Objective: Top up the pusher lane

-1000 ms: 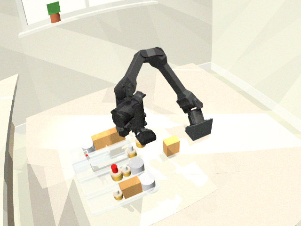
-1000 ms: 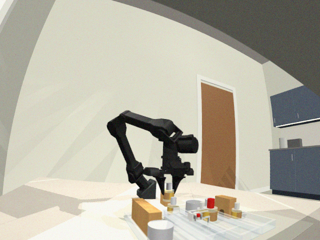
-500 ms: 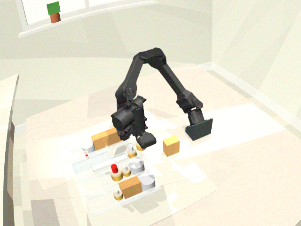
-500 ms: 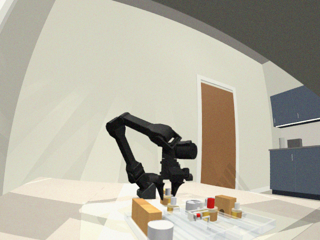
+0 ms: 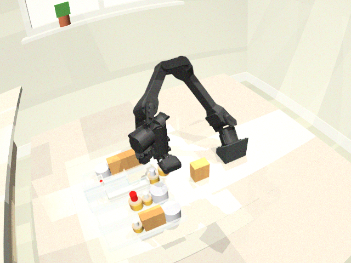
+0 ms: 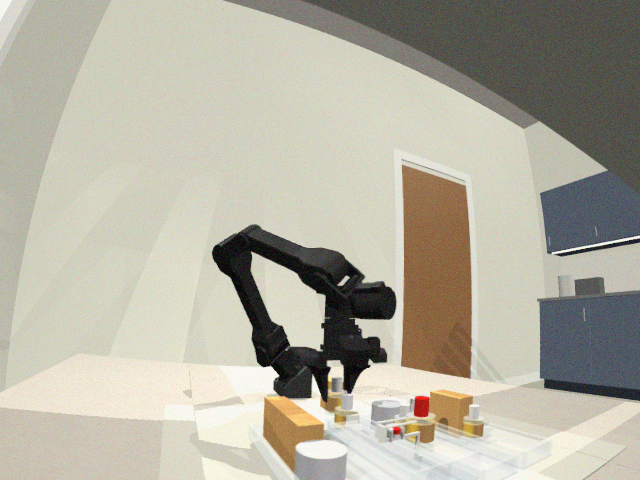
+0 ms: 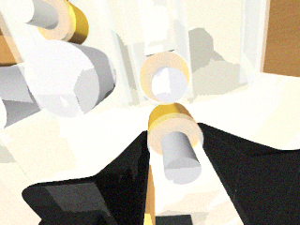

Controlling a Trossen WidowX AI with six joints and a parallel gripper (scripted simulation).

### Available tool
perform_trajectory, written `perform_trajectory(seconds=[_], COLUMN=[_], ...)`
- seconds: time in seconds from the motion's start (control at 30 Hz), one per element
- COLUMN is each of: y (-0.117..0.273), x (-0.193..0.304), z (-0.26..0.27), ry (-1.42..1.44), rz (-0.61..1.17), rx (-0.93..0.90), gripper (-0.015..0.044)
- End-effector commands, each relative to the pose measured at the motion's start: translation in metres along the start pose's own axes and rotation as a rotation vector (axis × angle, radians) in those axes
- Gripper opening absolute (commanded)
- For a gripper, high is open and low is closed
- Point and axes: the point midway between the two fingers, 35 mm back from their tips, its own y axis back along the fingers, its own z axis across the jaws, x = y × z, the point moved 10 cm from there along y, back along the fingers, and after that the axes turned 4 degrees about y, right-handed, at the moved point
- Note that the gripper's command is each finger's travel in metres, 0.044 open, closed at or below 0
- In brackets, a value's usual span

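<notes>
My gripper [image 5: 164, 169] [image 6: 338, 387] [image 7: 172, 131] is shut on a yellow jar with a pale grey cap [image 5: 162, 172] [image 6: 336, 382] [image 7: 165, 119]. It holds the jar low, just in front of the open end of the clear-walled lane [image 5: 119, 184]. A matching yellow jar with a pale cap [image 5: 153, 176] [image 6: 346, 408] [image 7: 164, 77] stands at that end of the lane. In the wrist view the two jars are in line and close together; I cannot tell if they touch. A small red mark [image 5: 101, 180] [image 6: 396, 430] sits at the lane's far end.
On the clear tray are a red-capped jar [image 5: 132, 198], other pale-capped jars [image 5: 146, 198], grey cylinders [image 5: 158, 192] [image 5: 171, 211] [image 5: 102, 170] and orange boxes [image 5: 122, 161] [image 5: 153, 217]. A yellow block [image 5: 199, 169] stands right of the gripper.
</notes>
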Motion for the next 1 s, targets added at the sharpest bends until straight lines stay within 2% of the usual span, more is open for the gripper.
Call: perform_trajectory(seconds=[0.0, 0.97], y=[0.0001, -0.0001], x=[-0.0024, -0.0123], z=[-0.0002, -0.0008], ry=[0.005, 0.005], rz=[-0.003, -0.004], rx=[0.004, 0.004], gripper=[0.0, 0.0])
